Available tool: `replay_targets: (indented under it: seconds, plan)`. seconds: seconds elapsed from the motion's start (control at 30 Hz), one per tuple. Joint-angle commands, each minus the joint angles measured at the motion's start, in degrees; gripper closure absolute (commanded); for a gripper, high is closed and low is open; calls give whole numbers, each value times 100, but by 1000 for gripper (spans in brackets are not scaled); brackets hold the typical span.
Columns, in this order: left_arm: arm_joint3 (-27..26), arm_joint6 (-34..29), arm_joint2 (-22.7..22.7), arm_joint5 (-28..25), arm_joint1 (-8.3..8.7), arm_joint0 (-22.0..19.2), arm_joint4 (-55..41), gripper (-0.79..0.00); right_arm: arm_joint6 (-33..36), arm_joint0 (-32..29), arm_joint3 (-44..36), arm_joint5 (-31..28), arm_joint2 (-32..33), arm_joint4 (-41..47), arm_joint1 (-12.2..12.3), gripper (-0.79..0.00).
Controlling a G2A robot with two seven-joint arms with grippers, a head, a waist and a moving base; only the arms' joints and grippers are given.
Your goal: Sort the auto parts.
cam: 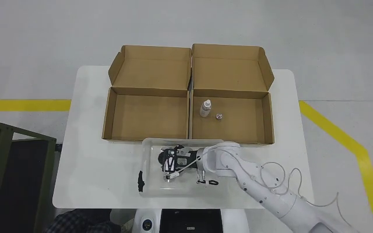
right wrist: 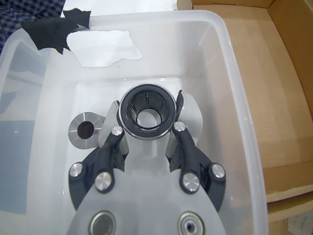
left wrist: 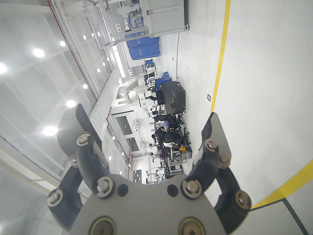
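Right gripper (right wrist: 147, 103) is clenched on a cylindrical bearing (right wrist: 146, 134) inside the clear bin (right wrist: 220, 74), just beside a metal disc (right wrist: 84, 130) on the bin's floor. Left gripper (left wrist: 146, 121) is released, its jaws spread wide.

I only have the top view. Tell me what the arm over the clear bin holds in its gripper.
Observer: The right gripper has its fingers against both sides of a cylindrical metal bearing with black end rings, inside the bin.
Operator: Now give me the left gripper.
Observer: The left gripper is open, holds nothing, and faces out into the room.
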Motion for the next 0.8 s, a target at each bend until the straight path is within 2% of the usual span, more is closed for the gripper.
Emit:
replay_targets:
  seconds: [0.0,0.4,0.77]
  plan:
    - [0,0,0,0,0,0,0,-785,-52,-10,20,-23,42,46,-1,0]
    - [0,0,0,0,0,0,0,-785,-283,-162,-233,-100,394,274,39,0]
    - [0,0,0,0,0,0,0,-785,-490,-650,-853,-312,1149,864,225,0]
